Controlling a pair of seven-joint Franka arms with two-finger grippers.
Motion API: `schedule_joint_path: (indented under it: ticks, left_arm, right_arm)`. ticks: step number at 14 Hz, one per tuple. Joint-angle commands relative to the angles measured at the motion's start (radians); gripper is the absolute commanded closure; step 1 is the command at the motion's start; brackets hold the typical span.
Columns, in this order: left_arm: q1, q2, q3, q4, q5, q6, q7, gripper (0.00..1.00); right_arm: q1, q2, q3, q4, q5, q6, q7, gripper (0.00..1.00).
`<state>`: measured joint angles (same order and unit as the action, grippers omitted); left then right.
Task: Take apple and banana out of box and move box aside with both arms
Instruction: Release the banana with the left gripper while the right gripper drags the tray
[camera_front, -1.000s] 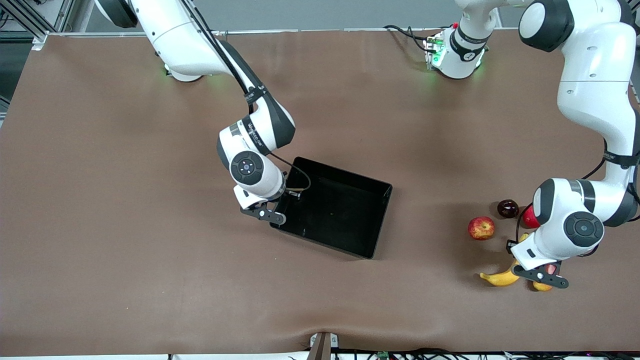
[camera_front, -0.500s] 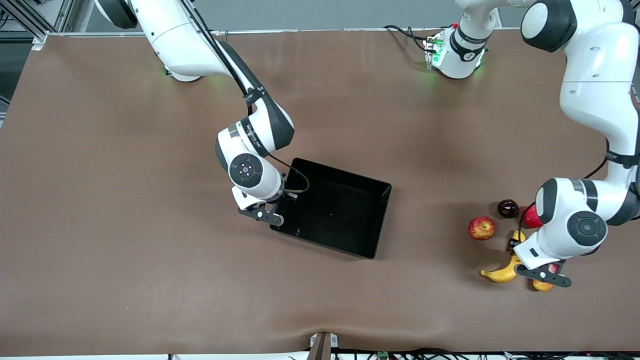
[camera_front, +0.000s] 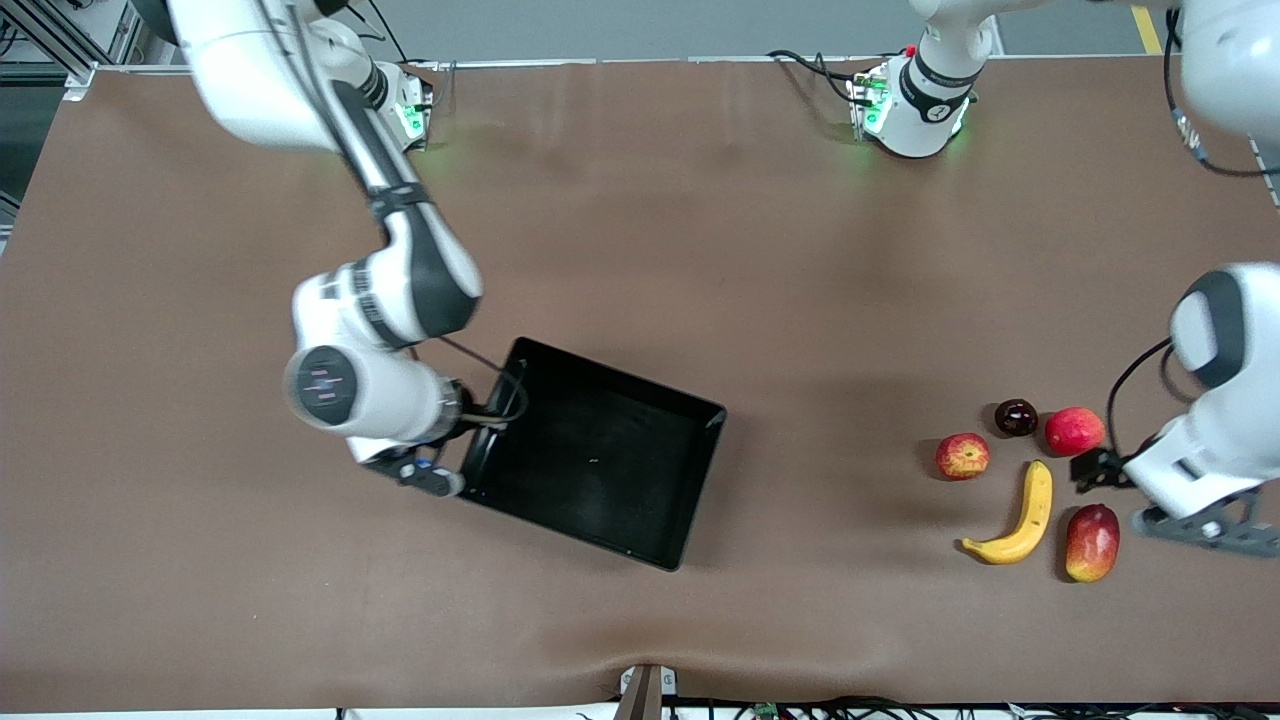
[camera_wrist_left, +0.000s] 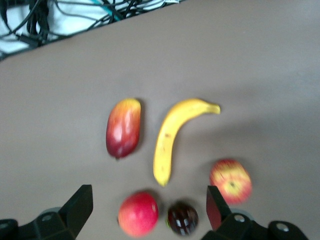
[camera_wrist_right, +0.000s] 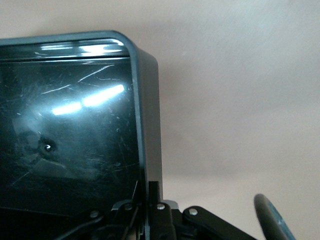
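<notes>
The black tray (camera_front: 700, 480) is held up off the brown table. My right gripper (camera_front: 455, 458) is shut on the tray's end wall toward the right arm's end of the table; in the right wrist view its fingers (camera_wrist_right: 159, 192) pinch that wall (camera_wrist_right: 148, 125). The banana (camera_front: 1020, 520) and the streaked apple (camera_front: 962, 456) lie near the left arm's end. My left gripper (camera_front: 1205, 528) is open and empty, up in the air beside the fruits. The left wrist view shows the banana (camera_wrist_left: 172, 140) and the streaked apple (camera_wrist_left: 231, 181) below my open left gripper (camera_wrist_left: 148, 202).
A plain red apple (camera_front: 1074, 431), a dark round fruit (camera_front: 1016, 417) and a red-and-yellow mango (camera_front: 1092, 541) lie around the banana. They also show in the left wrist view: red apple (camera_wrist_left: 138, 214), dark fruit (camera_wrist_left: 182, 218), mango (camera_wrist_left: 123, 127). Cables run along the table's near edge.
My right gripper has lifted the tray toward the right arm's end and nearer to the front camera. My left gripper has risen off the banana and moved toward the table's end, uncovering the mango.
</notes>
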<state>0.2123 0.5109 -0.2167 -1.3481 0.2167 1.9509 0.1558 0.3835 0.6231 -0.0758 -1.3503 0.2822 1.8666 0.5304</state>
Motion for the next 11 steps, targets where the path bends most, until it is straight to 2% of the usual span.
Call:
schedule_joint_path:
  ticks: [1,3,7,11]
  left_arm:
    - [0.045,-0.116,-0.006,-0.042,-0.077,-0.113,-0.013,0.0]
    - [0.058,-0.164,-0.006,-0.043,-0.097,-0.16,-0.065,0.0]
    - [0.055,-0.235,-0.009,-0.04,-0.099,-0.24,-0.085,0.0]
    - [0.056,-0.264,-0.021,-0.032,-0.131,-0.3,-0.078,0.0]
  right_arm:
    - [-0.113,-0.054,0.016,-0.007,0.035,-0.102,-0.165,1.0]
    - [-0.199,-0.071,0.011,-0.012,0.026,-0.188,-0.283,1.0]
    - [-0.372,-0.072,0.01,-0.044,0.018,-0.225,-0.524,1.0]
    - [-0.504,-0.063,0.01,-0.07,-0.084,-0.21,-0.711,1.0]
